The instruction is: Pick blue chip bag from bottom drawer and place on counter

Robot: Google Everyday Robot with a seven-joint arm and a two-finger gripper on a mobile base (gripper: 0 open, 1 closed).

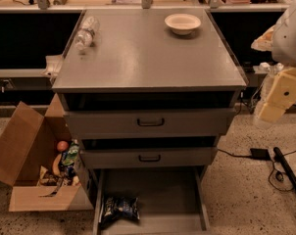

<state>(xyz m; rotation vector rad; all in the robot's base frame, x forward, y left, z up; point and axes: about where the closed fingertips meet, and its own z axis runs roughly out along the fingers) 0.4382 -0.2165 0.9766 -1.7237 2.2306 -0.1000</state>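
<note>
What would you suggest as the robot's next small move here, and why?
Probably bring the gripper down and across toward the blue chip bag: the gripper sits at the picture's right edge beside the cabinet, while the bag lies front-left in the open bottom drawer.

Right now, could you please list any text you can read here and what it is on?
Blue chip bag in the bottom drawer: white lettering, too blurred to read.
Bottle on the counter: label unreadable.
Gripper, at the right edge: no markings seen.
So nothing is legible.
</note>
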